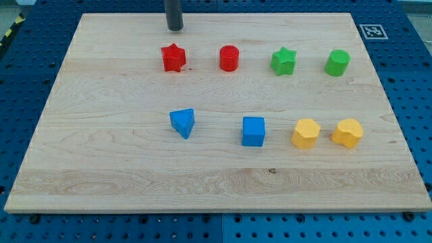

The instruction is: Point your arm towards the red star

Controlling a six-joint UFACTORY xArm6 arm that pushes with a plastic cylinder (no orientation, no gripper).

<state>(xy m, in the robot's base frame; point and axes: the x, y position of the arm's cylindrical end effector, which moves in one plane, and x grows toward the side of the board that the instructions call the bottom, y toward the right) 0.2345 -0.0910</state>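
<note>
Red star-shaped plastic block [173, 58]: upper row, leftmost, on pale wooden tabletop [121, 169]. My tip [175, 28], a dark rod end, stands just above it toward the view's top, near but apart; star lies a little nearer the camera, not under it. No pincer fitted, nothing grasped. Neighbour: red cylinder block [229, 58], to the star's right.

The dark rod is cut off by the view's top edge, so only its lower stretch down to my tip [175, 28] shows, and the arm above it is out of sight. The wooden board [101, 169] ends just short of the view's bottom edge, and the blue pegboard table [20, 94] around it runs off every side. The square marker [373, 31] at the board's top right is too small to read.
</note>
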